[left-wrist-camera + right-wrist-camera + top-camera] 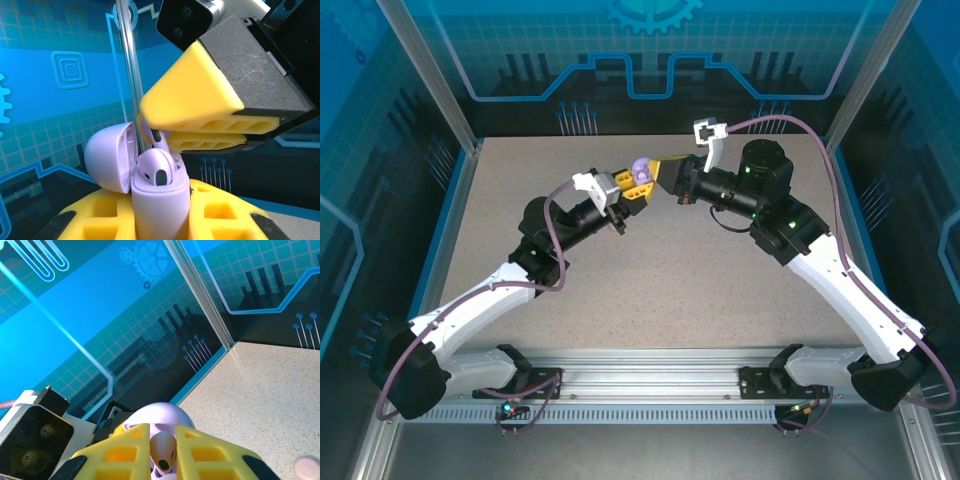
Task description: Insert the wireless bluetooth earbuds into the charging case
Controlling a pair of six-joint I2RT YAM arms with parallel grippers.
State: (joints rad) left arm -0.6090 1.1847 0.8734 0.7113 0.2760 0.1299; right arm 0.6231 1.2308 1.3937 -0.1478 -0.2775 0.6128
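Note:
My left gripper [630, 192] is shut on the lilac charging case [161, 200], held upright above the table with its lid [107, 157] hinged open to the left. One purplish earbud [156, 171] sits in the case's mouth. Directly above it, my right gripper [165, 134] pinches a second earbud [153, 136] between its yellow fingers [195, 102], the stem pointing down at the case. In the right wrist view this pale earbud [163, 449] is clamped in the right gripper [163, 452], with the case lid [161, 414] just beyond. From above, both grippers meet at the case [640, 172].
A small pale round disc [306, 467] lies on the speckled table [270, 390] at the lower right of the right wrist view. Blue enclosure walls and a silvery metal corner post [127, 75] stand close behind the grippers.

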